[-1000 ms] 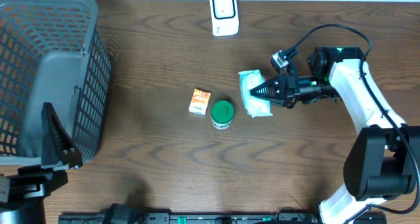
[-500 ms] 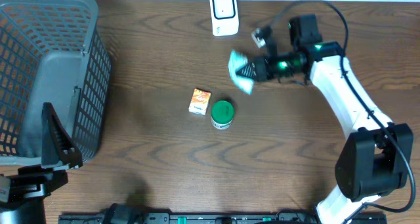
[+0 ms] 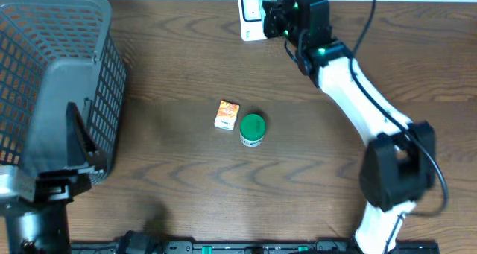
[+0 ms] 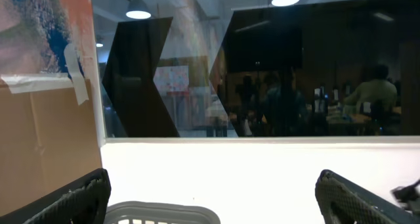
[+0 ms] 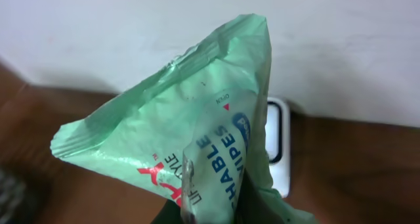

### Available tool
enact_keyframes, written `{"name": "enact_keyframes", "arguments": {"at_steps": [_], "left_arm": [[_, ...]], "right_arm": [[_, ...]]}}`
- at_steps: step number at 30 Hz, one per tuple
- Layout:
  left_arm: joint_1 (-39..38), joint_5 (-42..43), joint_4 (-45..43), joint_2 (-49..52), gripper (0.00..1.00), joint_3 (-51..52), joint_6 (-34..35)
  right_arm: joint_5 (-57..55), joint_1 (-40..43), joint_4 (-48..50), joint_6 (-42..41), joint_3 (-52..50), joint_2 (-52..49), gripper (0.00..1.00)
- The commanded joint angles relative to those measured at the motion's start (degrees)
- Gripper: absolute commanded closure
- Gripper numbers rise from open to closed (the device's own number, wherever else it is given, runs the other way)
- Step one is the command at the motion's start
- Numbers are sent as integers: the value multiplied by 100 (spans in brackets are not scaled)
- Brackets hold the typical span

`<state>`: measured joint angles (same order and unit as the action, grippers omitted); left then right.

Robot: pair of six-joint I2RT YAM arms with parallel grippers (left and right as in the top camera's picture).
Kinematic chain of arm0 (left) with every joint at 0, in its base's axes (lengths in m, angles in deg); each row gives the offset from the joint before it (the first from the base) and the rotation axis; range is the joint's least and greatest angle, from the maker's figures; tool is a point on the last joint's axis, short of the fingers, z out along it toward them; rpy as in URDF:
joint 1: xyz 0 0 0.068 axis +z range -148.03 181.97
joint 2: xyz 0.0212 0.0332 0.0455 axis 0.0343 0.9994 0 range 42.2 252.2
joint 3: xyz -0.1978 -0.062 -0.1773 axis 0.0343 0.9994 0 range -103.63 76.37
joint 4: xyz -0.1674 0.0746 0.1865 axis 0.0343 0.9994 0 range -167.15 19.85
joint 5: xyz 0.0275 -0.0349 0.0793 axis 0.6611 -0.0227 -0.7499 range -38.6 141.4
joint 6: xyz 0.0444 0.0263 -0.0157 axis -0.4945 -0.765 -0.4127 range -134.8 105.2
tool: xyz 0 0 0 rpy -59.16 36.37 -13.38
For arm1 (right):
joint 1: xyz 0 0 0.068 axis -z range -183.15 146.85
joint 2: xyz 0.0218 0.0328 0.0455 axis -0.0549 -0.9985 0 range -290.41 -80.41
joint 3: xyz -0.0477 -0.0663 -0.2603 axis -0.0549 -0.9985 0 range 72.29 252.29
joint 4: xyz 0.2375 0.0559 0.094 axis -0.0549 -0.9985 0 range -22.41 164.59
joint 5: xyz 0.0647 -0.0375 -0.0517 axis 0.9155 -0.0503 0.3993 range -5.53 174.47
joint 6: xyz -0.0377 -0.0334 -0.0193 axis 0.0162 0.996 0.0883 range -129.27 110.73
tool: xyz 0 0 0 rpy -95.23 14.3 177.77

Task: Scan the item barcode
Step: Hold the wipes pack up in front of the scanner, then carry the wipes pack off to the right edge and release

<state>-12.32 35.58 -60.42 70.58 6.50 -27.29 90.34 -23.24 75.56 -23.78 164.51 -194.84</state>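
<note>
Item: wipes pack (image 5: 190,119), soft mint-green film, crinkled, with blue lettering and a little red print on its face.
Hold: pinched at its lower end by the right pincer (image 5: 209,214), lifted off the table (image 3: 171,75).
Pose: tilted, one pointed corner uppermost in the wrist view.
Place: at the table's far edge, just beside the scanner (image 3: 252,19).
Scanner: small white box with rounded corners and a dark-edged face, partly hidden behind the pack.

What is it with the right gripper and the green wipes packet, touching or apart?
Touching. The right wrist view shows the wipes packet pinched at its lower end in the right gripper.
</note>
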Motion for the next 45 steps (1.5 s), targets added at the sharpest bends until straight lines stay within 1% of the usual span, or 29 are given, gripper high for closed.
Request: {"name": "enact_keyframes", "arguments": {"at_steps": [1, 6, 11, 14, 19, 21, 24, 26, 28, 29, 34, 36, 38, 40, 42, 45], "left_arm": [[28, -81, -166, -35, 1, 146, -81], [28, -81, -227, -35, 1, 216, -81], [28, -81, -227, -35, 1, 219, -81], [28, -81, -227, -35, 1, 221, -81], [28, -81, -227, -35, 1, 232, -81], [28, -81, -229, -35, 1, 232, -81], [31, -81, -232, -35, 1, 232, -81], [31, -81, -232, -35, 1, 232, -81], [31, -81, -236, -35, 0, 232, -81], [31, -83, -269, -35, 0, 232, -81], [28, -79, -466, -55, 1, 232, -79], [28, -81, -501, -74, 1, 232, -79], [28, -76, -538, -109, 1, 232, -76], [28, -76, -575, -146, 1, 232, -76], [28, -74, -619, -201, 1, 232, -76], [28, -74, -686, -273, 1, 232, -76]], "right_arm": [[-251, 13, 114, -142, 745, -848, 99], [-232, -24, -258, -420, 2376, -2116, 99], [-232, -17, -518, -765, 3576, -3049, 99], [-210, -15, -592, -887, 3840, -3298, 99], [-214, -24, -737, -918, 3851, -3344, 99], [-225, -7, -944, -901, 3934, -3320, 99], [-216, 20, -1784, -719, 4280, -3222, 99], [-317, 17, -2575, -378, 4562, -3069, 99], [-695, 20, -3486, -151, 4828, -2830, 99], [-1257, 46, -4245, -125, 4955, -2579, 99], [-3195, 262, -6518, -138, 4983, -1799, 99], [-3775, 435, -7335, -341, 4983, -1668, 99], [-4332, 702, -8196, -702, 4983, -1628, 99], [-4817, 1021, -8830, -1097, 4933, -1635, 99], [-5228, 1392, -9217, -1438, 4771, -1635, 99], [-5403, 1996, -9414, -1591, 4435, -1635, 99]]}}
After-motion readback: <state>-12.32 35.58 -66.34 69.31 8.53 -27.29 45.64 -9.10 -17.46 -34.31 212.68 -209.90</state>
